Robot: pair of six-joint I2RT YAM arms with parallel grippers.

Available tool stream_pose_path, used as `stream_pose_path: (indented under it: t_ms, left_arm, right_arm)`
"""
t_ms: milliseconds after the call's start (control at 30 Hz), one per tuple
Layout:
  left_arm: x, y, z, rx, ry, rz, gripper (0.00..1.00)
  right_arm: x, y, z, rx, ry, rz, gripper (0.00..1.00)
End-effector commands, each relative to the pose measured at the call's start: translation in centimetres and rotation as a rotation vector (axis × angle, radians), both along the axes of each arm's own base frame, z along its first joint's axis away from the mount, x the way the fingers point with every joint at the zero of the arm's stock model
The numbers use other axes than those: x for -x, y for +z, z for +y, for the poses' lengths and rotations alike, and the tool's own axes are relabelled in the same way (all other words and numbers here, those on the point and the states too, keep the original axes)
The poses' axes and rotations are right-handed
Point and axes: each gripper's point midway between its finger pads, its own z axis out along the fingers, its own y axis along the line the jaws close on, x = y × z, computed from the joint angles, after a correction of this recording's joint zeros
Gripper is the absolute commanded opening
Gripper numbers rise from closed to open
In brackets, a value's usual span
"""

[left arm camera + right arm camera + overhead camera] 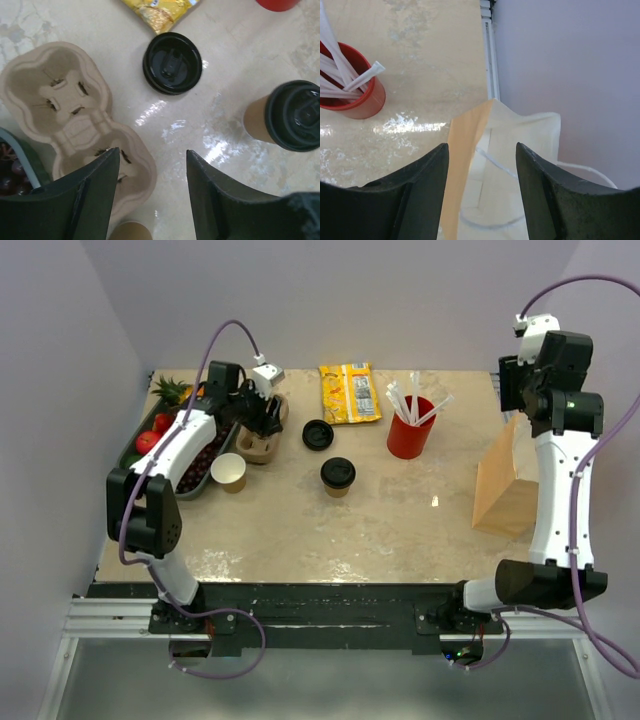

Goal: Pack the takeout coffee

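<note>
The right gripper (481, 145) is mostly lost in its dark wrist housing from overhead, so we read it from the wrist view. Its jaws are well apart and grip nothing, poised over the open mouth of the bag (525, 125). The bag's depths are bright, and a thin pale loop shows inside (what it is, we cannot tell). The left gripper (152, 153) also stands wide and empty over the table (400, 525). It is just beside the carrier (60, 105), with one finger (92, 200) covering part of the nearer well.

The coffee (338, 476) stands upright mid-table, apart from both grippers. In the left wrist view its black lid runs off the right edge. There too the red cup (409, 437) is cut by the top edge, and the paper cup (229, 472) is a mere sliver at the bottom. The left arm hides part of the fruit tray (133, 448).

The carrier is matte moulded pulp with two lobed wells and slit flaps. The loose lid (172, 62) is glossy black plastic, round and ridged. The bag is creased brown paper, paler inside. The straws (412, 400) wear white paper wrappers. The table is marbled beige with a sheen. The packet (349, 392) is crinkly yellow foil, and its print is too small to read.
</note>
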Motion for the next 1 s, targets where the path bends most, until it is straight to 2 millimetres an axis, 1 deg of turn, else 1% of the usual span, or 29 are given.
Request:
stream_pose_path:
  t_ms: [0,33,67,100,133,167,200,233,267,300,333,367,400,433,467,500,533,567,600,633,700,733,767,833,867,967]
  left_arm:
    - [-5.5,2.3,1.6,-0.058,0.153,-0.128,0.6]
    - [-6.2,1.3,1.9,-0.086,0.166,-0.112,0.6]
    - [-6.4,0.8,2.3,-0.123,0.165,-0.095,0.6]
    - [-7.4,1.8,2.8,-0.147,0.186,-0.121,0.6]
    - [-7.9,0.3,3.0,-0.173,0.186,-0.09,0.59]
    - [-7.9,-0.2,3.2,-0.199,0.182,-0.071,0.58]
    - [-8.6,0.3,3.6,-0.214,0.194,-0.086,0.58]
    - [-9.0,-0.3,3.7,-0.225,0.191,-0.079,0.57]
    - [-9.0,-0.3,3.7,-0.246,0.165,-0.086,0.55]
    - [-9.3,0.3,3.3,-0.243,0.126,-0.107,0.54]
    - [-9.1,-0.2,3.2,-0.261,0.093,-0.095,0.54]
    - [-9.5,0.4,3.4,-0.292,0.055,-0.131,0.54]
    - [-9.8,0.5,4.1,-0.331,0.074,-0.139,0.53]
    - [-9.7,-0.4,4.5,-0.36,0.073,-0.104,0.53]
    - [-10.4,0.8,4.7,-0.366,0.092,-0.123,0.53]
    - [-10.5,0.8,5.1,-0.377,0.124,-0.105,0.53]
    - [-10.4,-0.1,5.3,-0.377,0.153,-0.057,0.53]
    - [-10.6,0.5,5.2,-0.322,0.237,-0.023,0.53]
    - [-10.3,0.0,5.1,-0.3,0.274,0.019,0.54]
    - [-9.5,-0.8,4.6,-0.253,0.319,0.092,0.53]
    - [-8.2,-2.3,3.6,-0.245,0.337,0.156,0.54]
    - [-7.8,-1.8,3.3,-0.266,0.337,0.131,0.55]
    - [-7.1,-2.6,3.2,-0.299,0.336,0.142,0.56]
    - [-6.5,-2.7,2.6,-0.303,0.343,0.156,0.56]
    - [-6.2,-3.2,2.6,-0.306,0.347,0.167,0.56]
    - [-6.8,-2.9,3.5,-0.356,0.405,0.138,0.57]
  right_arm:
    - [1.9,1.2,-0.6,0.012,-0.03,-0.021,0.59]
    - [1.9,1.3,-0.5,0.008,-0.024,-0.025,0.59]
    - [1.8,1.2,-0.5,0.005,-0.026,-0.027,0.59]
    - [1.7,1.2,-0.5,0.007,-0.026,-0.027,0.59]
    - [1.5,1.1,-0.6,0.007,-0.029,-0.027,0.59]
    - [1.3,0.9,-0.6,0.005,-0.025,-0.024,0.59]
    - [1.2,0.9,-0.5,0.002,-0.022,-0.025,0.59]
    - [0.9,0.6,-0.5,-0.003,-0.019,-0.019,0.6]
    - [0.8,0.6,-0.3,-0.011,-0.01,-0.021,0.6]
    - [0.6,0.6,-0.2,-0.013,-0.009,-0.02,0.6]
    - [0.6,0.5,-0.2,-0.015,-0.006,-0.019,0.6]
    - [0.4,0.3,-0.1,-0.018,-0.002,-0.013,0.6]
    - [0.3,0.2,-0.1,-0.022,-0.001,-0.008,0.6]
    - [0.2,0.0,-0.1,-0.028,0.0,-0.003,0.6]
    - [0.0,-0.2,0.0,-0.036,0.001,0.001,0.6]
    - [-0.2,-0.4,0.2,-0.045,0.012,0.003,0.6]
    - [-0.3,-0.5,0.3,-0.051,0.012,0.005,0.6]
    - [-0.6,-0.6,0.3,-0.06,0.01,0.004,0.6]
    - [-0.9,-1.0,0.5,-0.069,0.016,0.013,0.6]
    - [-1.1,-1.2,0.4,-0.073,0.014,0.016,0.6]
    - [-1.5,-1.7,0.5,-0.086,0.012,0.021,0.6]
    - [-1.7,-1.8,0.6,-0.091,0.016,0.023,0.6]
    - [-1.8,-2.0,0.6,-0.096,0.017,0.027,0.6]
    - [-2.0,-2.4,0.8,-0.107,0.027,0.038,0.6]
    - [-2.1,-2.6,0.9,-0.115,0.028,0.042,0.6]
    - [-2.5,-3.0,1.3,-0.134,0.037,0.047,0.6]
